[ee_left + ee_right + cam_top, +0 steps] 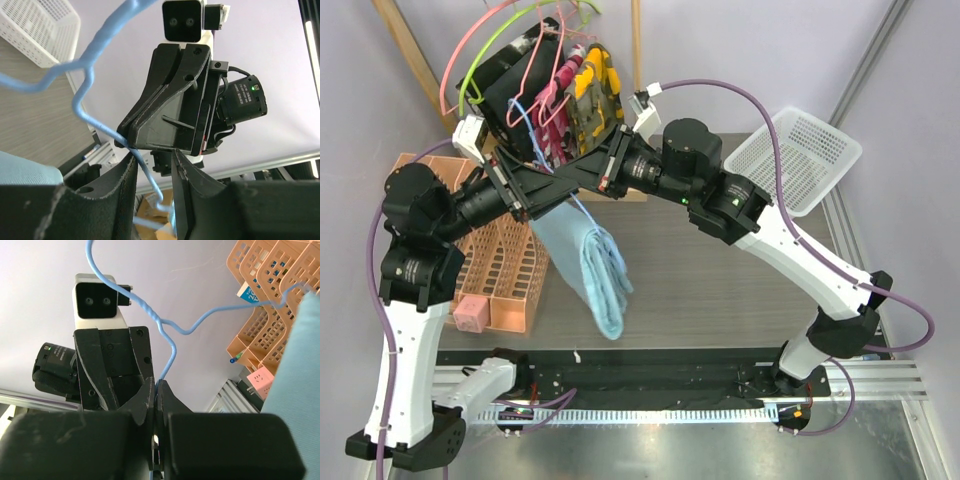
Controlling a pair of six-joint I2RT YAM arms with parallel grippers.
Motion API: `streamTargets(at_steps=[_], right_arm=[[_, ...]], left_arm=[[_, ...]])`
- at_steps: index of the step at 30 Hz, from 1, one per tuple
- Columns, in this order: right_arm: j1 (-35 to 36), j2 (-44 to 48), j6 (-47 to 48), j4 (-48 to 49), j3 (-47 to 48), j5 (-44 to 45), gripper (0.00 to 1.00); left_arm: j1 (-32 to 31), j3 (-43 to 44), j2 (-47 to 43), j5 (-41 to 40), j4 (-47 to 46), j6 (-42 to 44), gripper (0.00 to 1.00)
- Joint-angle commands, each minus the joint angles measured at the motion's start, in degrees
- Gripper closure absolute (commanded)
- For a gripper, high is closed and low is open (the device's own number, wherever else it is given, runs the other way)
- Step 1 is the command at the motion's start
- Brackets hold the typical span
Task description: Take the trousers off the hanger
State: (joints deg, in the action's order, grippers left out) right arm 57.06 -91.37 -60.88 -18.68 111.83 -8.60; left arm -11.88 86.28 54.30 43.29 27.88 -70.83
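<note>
The right gripper point(156, 391) is clamped on the hanger point(173, 350) wire below its twisted neck. The left gripper point(155, 197) stands apart, with the wire passing between its fingers. The trousers point(598, 268) hang from the hanger, lower edge free, beside the orange crates point(510, 275) and well apart from the white basket point(800, 155).

The trousers point(598, 275) are soft matt cloth, the hanger point(76, 104) smooth coated wire.
</note>
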Motion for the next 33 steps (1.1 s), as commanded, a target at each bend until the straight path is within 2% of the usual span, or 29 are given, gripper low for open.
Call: streamTargets(at_steps=[1, 9, 12, 16, 19, 26, 30, 33], right_arm=[[0.6, 2.4, 1.3, 5.9, 0.3, -4.7, 0.99], [0.6, 4.6, -0.8, 10.8, -4.1, -2.6, 0.99], [0.6, 4.5, -1.3, 11.0, -3.7, -3.3, 0.99], [0.9, 5.2, -2.6, 11.6, -5.2, -2.9, 0.99], [1.5, 7.4, -3.6, 15.6, -8.5, 0.9, 0.99], [5.2, 6.9, -1.5, 15.7, -8.5, 6.5, 0.99], [6.2, 7.3, -1.3, 17.3, -9.6, 8.2, 0.99], [5.5, 7.8, 0.3, 13.1, -9.4, 10.3, 0.99]], left_arm=[[-0.2, 0.9, 0.8, 5.2, -9.5, -3.7, 0.68], [-0.2, -0.9, 0.3, 4.6, -8.5, -3.1, 0.73], [-0.2, -1.4, -0.1, 4.3, -7.6, -2.0, 0.78], [-0.2, -1.4, -0.5, 1.1, -6.3, -0.6, 0.79], [-0.2, -1.1, -0.7, -1.1, -6.3, 0.2, 0.78], [-0.3, 0.0, 0.8, -2.2, -6.3, 0.2, 1.00], [-0.3, -1.0, 0.3, -2.8, -7.1, 0.1, 1.00], [-0.2, -0.2, 0.1, -3.6, -4.3, 2.7, 1.00]])
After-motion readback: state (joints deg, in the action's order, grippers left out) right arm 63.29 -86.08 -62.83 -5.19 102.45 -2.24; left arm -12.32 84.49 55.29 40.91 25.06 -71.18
